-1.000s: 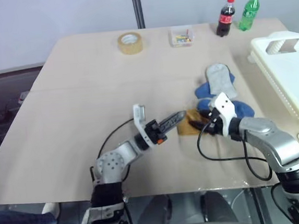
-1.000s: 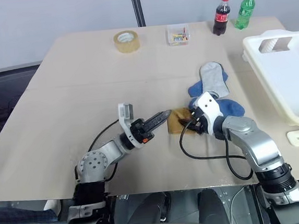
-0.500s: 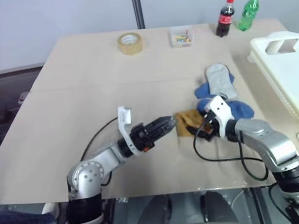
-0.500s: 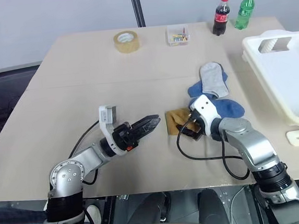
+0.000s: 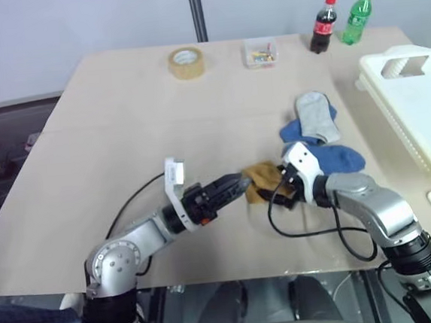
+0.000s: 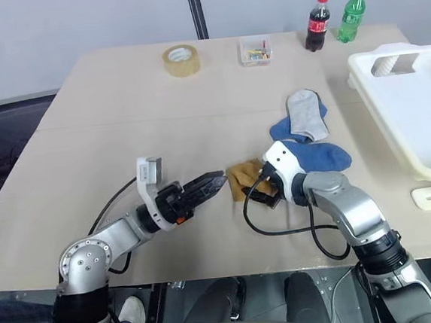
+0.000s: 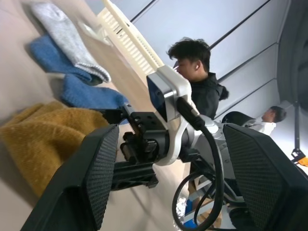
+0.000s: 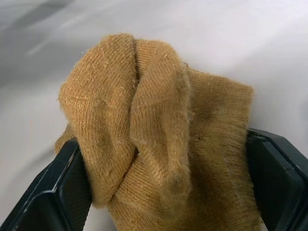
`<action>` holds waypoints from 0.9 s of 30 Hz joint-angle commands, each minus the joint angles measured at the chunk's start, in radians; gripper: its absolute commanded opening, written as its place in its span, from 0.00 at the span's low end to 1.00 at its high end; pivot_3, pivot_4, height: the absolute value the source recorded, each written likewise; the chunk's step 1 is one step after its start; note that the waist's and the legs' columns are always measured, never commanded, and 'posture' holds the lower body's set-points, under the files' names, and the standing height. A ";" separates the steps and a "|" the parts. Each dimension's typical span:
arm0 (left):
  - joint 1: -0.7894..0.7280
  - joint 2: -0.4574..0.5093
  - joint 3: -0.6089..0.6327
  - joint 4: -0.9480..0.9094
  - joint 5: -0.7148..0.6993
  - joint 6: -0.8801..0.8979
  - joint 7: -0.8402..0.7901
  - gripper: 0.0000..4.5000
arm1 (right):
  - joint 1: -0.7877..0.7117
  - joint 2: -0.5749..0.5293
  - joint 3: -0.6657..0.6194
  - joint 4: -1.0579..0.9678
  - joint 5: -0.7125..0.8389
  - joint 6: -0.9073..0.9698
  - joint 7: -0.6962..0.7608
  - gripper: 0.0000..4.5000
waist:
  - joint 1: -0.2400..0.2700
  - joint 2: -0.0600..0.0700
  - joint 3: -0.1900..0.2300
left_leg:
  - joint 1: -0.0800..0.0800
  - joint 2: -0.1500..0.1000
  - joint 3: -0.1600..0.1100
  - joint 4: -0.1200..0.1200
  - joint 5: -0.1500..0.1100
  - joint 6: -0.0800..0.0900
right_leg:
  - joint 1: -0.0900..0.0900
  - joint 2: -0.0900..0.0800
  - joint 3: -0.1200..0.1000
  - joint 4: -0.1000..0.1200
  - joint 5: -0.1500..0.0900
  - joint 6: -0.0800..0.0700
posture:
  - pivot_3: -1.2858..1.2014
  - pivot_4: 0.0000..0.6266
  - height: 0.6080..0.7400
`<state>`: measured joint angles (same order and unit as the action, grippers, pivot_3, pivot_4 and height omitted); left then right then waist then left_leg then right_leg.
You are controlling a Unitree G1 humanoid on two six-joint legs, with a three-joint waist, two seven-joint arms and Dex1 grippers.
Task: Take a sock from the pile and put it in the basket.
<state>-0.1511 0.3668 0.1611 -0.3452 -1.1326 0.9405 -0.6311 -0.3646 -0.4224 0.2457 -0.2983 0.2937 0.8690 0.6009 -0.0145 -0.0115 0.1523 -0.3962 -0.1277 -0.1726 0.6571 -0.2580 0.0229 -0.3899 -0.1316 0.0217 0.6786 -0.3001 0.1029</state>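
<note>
Beige table [image 5: 108,141], frame centre: right claw [image 5: 272,190] spread wide around the mustard sock [image 5: 262,178], not yet clenched; left claw [image 5: 236,186] released alongside; basket [image 5: 422,105] waits right edge

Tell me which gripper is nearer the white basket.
Right. The right gripper sits at the mustard sock, jaws spread either side of it, on the basket side of the table. The left gripper is across the sock, farther away.

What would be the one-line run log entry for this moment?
right gripper: open, fingers either side of mustard-yellow sock | left gripper: open, empty, beside sock | white laundry basket: no sock seen inside
</note>
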 commanded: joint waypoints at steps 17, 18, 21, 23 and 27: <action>0.023 0.057 -0.005 -0.068 0.110 -0.156 -0.035 0.82 | 0.007 0.017 0.004 0.018 0.030 0.011 0.017 0.17 | 0.000 0.000 0.000 | 0.000 0.000 0.000 -0.001 0.000 0.000 | 0.000 0.000 0.000 0.000 0.000 0.000 | 0.52 0.24 1.00; 0.024 0.056 -0.002 -0.069 0.105 -0.156 -0.033 0.82 | 0.009 0.017 0.004 0.017 0.030 0.009 0.018 0.08 | 0.000 0.000 0.000 | 0.000 0.000 0.000 -0.001 0.000 0.000 | 0.000 0.000 0.000 0.000 0.000 0.000 | 0.52 0.24 1.00; 0.021 0.067 0.001 -0.079 0.109 -0.158 -0.034 0.82 | 0.012 0.019 -0.001 0.016 0.032 0.006 0.020 0.01 | 0.000 0.000 0.000 | 0.000 0.000 0.000 -0.001 0.000 0.000 | 0.000 0.000 0.000 0.000 0.000 0.000 | 0.52 0.24 1.00; 0.017 0.074 0.006 -0.088 0.116 -0.169 -0.035 0.82 | 0.013 0.018 -0.007 0.009 0.036 0.009 0.021 0.01 | 0.000 0.000 0.000 | 0.000 0.000 0.000 -0.001 0.000 0.000 | 0.000 0.000 0.000 0.000 0.000 0.000 | 0.52 0.24 1.00; 0.009 0.101 -0.018 -0.124 0.173 -0.206 -0.045 0.82 | 0.022 0.011 -0.055 -0.060 0.094 0.042 0.039 0.01 | 0.001 0.000 0.000 | 0.000 0.000 0.000 -0.001 0.000 0.000 | 0.000 0.000 0.000 0.000 0.000 0.000 | 0.52 0.24 1.00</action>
<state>-0.1305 0.4553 0.1486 -0.4104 -0.9770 0.7670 -0.6600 -0.3531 -0.4055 0.2141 -0.3116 0.3521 0.8886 0.6253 -0.0132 -0.0115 0.1524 -0.3967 -0.1277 -0.1726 0.6561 -0.2580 0.0228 -0.3905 -0.1317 0.0216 0.6779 -0.3001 0.1028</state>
